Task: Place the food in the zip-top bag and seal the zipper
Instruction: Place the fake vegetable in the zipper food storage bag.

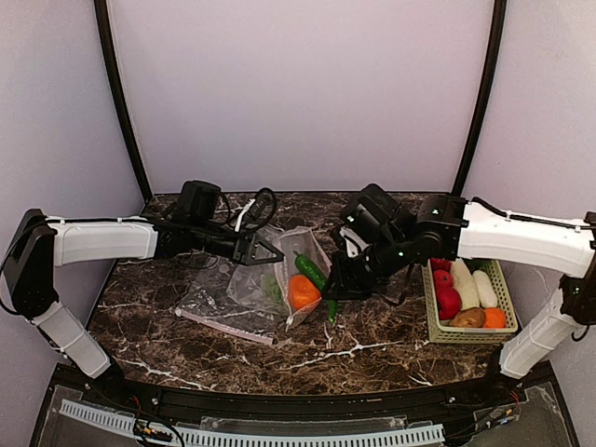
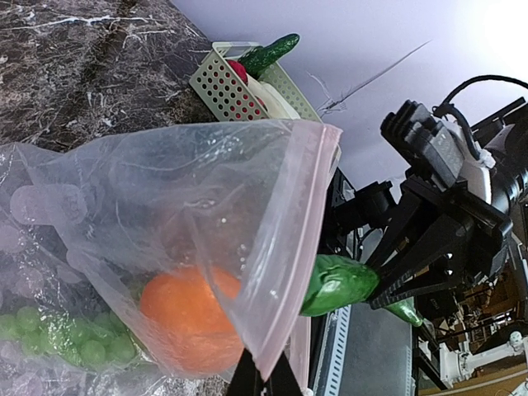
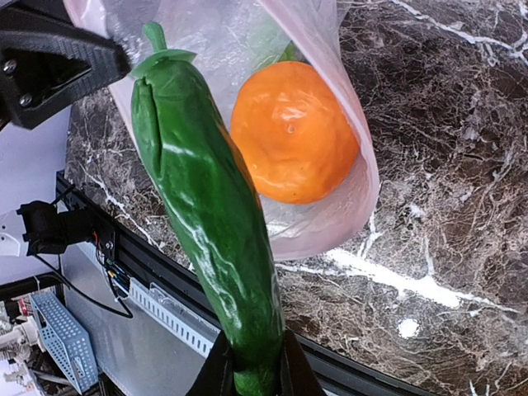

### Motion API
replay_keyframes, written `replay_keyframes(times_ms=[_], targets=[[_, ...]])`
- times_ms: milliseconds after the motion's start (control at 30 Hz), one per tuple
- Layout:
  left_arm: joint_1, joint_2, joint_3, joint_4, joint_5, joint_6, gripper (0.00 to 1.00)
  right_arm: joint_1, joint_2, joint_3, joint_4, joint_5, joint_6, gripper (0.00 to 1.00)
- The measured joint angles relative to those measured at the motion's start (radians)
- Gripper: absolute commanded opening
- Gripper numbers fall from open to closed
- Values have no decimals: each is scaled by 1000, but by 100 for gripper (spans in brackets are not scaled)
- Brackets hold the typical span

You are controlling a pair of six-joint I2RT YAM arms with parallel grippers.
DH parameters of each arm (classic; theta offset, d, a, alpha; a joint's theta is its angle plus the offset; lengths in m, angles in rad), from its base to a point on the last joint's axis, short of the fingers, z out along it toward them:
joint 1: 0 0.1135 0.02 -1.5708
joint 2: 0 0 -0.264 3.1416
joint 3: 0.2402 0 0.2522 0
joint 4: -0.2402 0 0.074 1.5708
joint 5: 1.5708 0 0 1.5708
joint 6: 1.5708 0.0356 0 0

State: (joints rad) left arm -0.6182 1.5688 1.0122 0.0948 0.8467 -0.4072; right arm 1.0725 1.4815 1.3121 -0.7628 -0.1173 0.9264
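Right wrist view: right fingers (image 3: 216, 375) grip a long green vegetable (image 3: 206, 214) partway along its length, stem aimed at the zip-top bag (image 2: 206, 190). Left fingers (image 2: 243, 381) pinch the bag open by its zipper (image 2: 309, 214) edge, mid-table (image 1: 372, 354), with an orange (image 3: 293, 132) already inside. The risk is that the stem snags the limp rim, folding the mouth shut or tugging it free.

Soft even light; sheen on zip-top bag (image 2: 247, 190); wall (image 2: 495, 33) overexposed.
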Motion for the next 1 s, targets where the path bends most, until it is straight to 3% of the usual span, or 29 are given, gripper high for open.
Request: replay_keyframes(times_ms=[533, 1000], targets=[[-134, -90, -2, -61, -107, 118, 1, -6, 81, 106, 0, 166, 128, 4], [-150, -89, -21, -21, -55, 97, 1, 40, 263, 214, 6, 361, 114, 9]])
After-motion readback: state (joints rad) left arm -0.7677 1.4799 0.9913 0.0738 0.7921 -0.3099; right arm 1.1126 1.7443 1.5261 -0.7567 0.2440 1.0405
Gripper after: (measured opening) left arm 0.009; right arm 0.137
